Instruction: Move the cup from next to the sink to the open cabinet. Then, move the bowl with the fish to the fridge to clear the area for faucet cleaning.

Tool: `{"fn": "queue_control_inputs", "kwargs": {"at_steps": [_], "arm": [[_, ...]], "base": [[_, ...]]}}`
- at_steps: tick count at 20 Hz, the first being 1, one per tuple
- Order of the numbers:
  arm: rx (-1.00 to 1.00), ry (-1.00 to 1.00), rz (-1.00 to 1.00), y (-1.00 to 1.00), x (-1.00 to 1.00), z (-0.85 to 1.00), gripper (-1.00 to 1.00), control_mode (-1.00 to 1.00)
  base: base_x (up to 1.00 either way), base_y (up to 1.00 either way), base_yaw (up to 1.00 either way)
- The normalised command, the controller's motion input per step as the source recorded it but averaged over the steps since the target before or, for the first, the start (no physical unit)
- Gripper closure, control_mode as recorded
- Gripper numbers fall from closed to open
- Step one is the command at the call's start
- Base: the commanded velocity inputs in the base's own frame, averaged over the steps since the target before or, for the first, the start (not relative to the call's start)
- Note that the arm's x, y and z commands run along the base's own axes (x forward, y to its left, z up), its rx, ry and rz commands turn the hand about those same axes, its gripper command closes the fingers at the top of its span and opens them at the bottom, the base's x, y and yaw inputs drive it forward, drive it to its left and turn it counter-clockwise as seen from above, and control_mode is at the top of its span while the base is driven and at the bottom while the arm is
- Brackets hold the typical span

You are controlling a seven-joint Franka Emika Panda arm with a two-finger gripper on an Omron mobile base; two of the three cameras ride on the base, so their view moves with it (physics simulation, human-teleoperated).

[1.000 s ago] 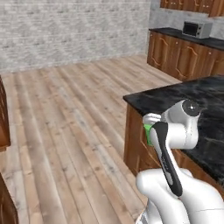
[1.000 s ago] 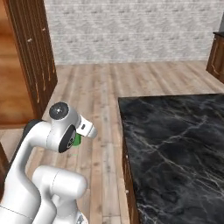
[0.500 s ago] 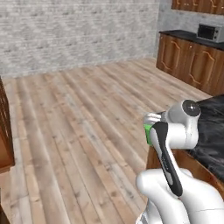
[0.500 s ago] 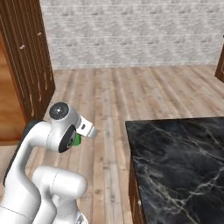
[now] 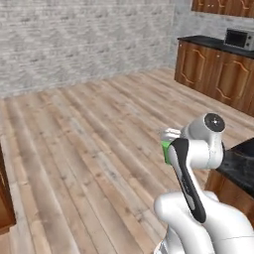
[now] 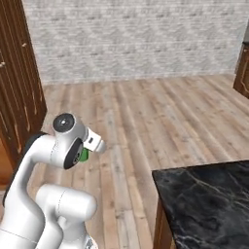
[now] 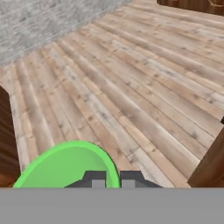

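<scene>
While the base faces open plank floor (image 5: 89,149) with a grey brick wall (image 6: 136,39) beyond it, I read this as the carrying leg of the first step: the cup (image 7: 65,168) is off the counter and in the gripper (image 7: 113,178), not yet anywhere near a cabinet shelf. From the hand view the green rim sits low at the bottom left edge, with the two dark finger tips pinched at its right side, so I judge the jaws are clamped on the cup's wall, not hanging loose around it. In the left base view a sliver of green shows tucked against the folded forearm, close in to the robot's body; the right base view shows the same green patch just under the white wrist. That tucked, high pose makes sense to me for travel: it keeps the load close and away from the black marble counter (image 6: 204,204), whose near corner lies off the arm's right side. A dark wooden door (image 6: 17,92) stands at the far left edge of the right base view, but I cannot tell whether it belongs to the open cabinet. Lower cabinets (image 5: 213,74) with a microwave (image 5: 239,38) on their countertop line the far right wall. Risk as I see it: the one-sided rim pinch could let the cup tilt if the base swings hard.
</scene>
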Motion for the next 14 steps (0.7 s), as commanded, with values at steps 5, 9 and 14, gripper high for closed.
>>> {"fn": "queue_control_inputs", "kwargs": {"at_steps": [5,9,14], "arm": [[0.0,0.0,0.0,0.0,0.0,0.0,1.0,1.0],[0.0,0.0,0.0,0.0,0.0,0.0,1.0,1.0],[0.0,0.0,0.0,0.0,0.0,0.0,1.0,1.0]], "base": [[1.0,0.78,-0.4],[1.0,0.75,-0.59],[1.0,0.68,-0.67]]}}
